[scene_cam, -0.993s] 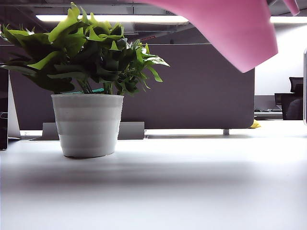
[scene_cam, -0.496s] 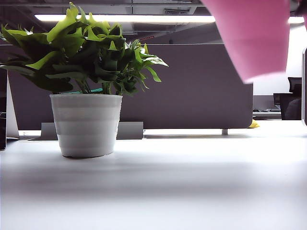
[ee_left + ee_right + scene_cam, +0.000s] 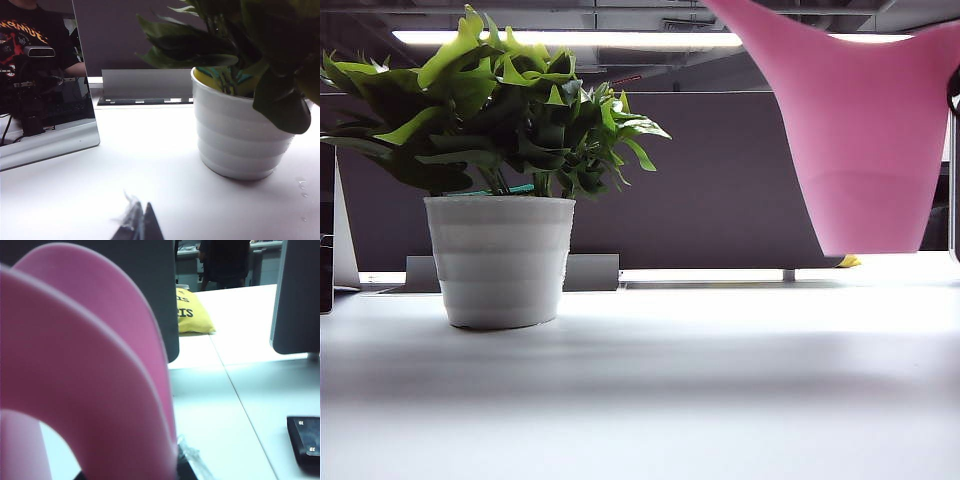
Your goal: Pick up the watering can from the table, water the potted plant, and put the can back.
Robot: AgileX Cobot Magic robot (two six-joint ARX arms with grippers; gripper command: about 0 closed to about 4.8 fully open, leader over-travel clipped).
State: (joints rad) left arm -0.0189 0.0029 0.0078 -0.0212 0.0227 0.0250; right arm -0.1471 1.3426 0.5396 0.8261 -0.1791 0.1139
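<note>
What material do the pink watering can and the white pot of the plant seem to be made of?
The watering can looks like smooth moulded plastic: even pink colour, soft sheen, thin rounded handle edges in the right wrist view. The white pot has horizontal ribs and a fairly matte surface; it may be plastic or glazed ceramic, the pictures leave this open.

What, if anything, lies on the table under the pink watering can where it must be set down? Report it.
Nothing visible does. The watering can hangs upright right of the potted plant, and the table beneath it looks bare. The right gripper grips its handle; the left gripper rests shut near the pot.
</note>
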